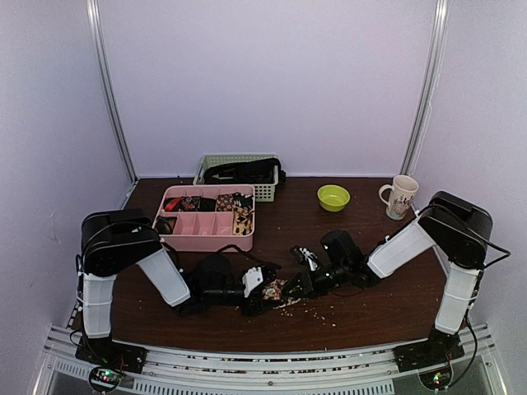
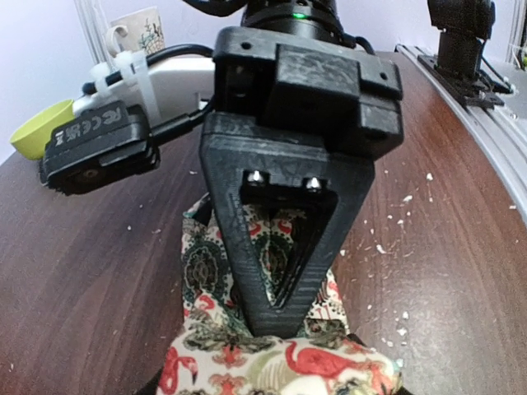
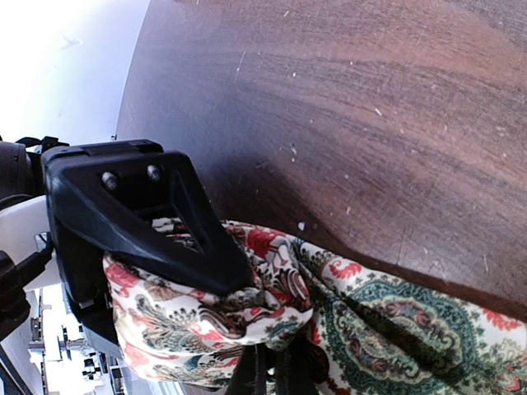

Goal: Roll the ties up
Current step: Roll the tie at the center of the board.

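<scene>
One patterned tie (image 1: 277, 294), cream with red and green paisley and flamingo print, lies at the front middle of the table where both arms meet. In the left wrist view its rolled end (image 2: 272, 366) bulges between the fingers of my left gripper (image 2: 265, 387), which is shut on it. The flat length (image 2: 200, 265) runs away underneath. My right gripper (image 2: 280, 317) points down onto the tie just past the roll, shut, with fabric bunched round its tips (image 3: 272, 372). The left gripper's finger (image 3: 165, 230) rests on top of the roll. The grippers (image 1: 262, 296) (image 1: 290, 288) nearly touch.
A pink divided tray (image 1: 177, 243) at the back left holds several rolled ties (image 1: 242, 216). Behind it stands a pale basket (image 1: 265, 193) with dark items. A green bowl (image 1: 333, 197) and a mug (image 1: 401, 197) sit at the back right. White crumbs (image 1: 323, 310) dot the wood.
</scene>
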